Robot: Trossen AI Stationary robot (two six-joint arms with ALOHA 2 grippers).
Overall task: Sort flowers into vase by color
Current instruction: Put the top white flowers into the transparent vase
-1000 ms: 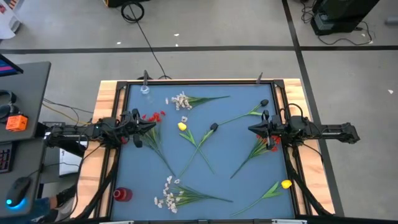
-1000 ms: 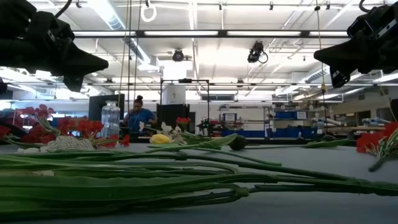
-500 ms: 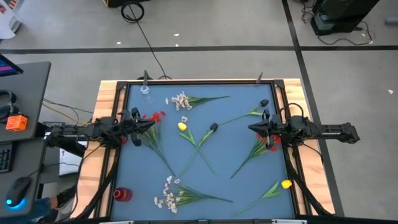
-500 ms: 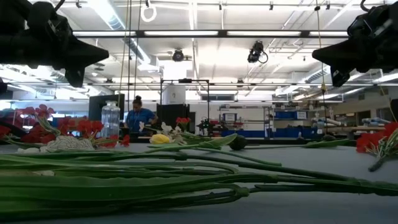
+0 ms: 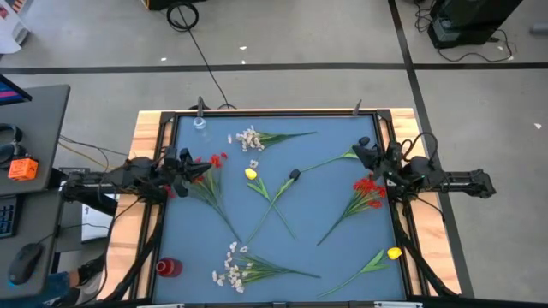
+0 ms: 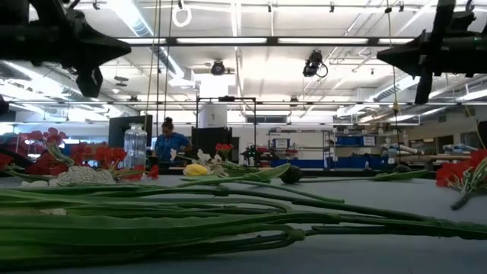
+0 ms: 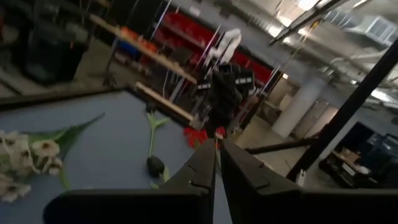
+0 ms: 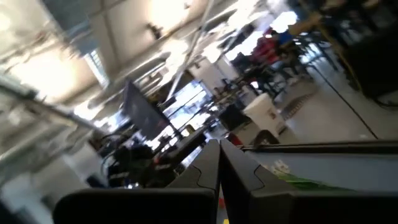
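Note:
Flower sprigs lie flat on the blue table. A red sprig [image 5: 211, 160] is on the left and a white one [image 5: 248, 139] toward the far edge. A yellow bud [image 5: 250, 174] and a dark bud [image 5: 294, 174] are mid-table. Another red sprig [image 5: 368, 186] lies on the right. A yellow bud [image 5: 394, 253] and a white sprig [image 5: 229, 267] lie near the near edge. My left gripper [image 5: 204, 168] hovers shut above the left red sprig [image 7: 216, 158]. My right gripper [image 5: 360, 152] is shut too [image 8: 219, 158], high beside the right red sprig. Both hang well above the table in the low view, the left gripper [image 6: 125, 49] and the right gripper [image 6: 380, 55].
A red vase [image 5: 169, 267] stands at the near left corner and a clear vase [image 5: 199, 122] at the far left corner. Long green stems [image 6: 228, 221] cross the table's middle. A raised dark frame [image 5: 274, 112] edges the table. A person [image 6: 167, 141] is in the room beyond.
Both grippers have risen, still shut. The right gripper has drawn back toward the table's right edge and swung toward the far edge, uncovering the right red sprig. The left gripper has hardly moved sideways. The flowers have not moved.

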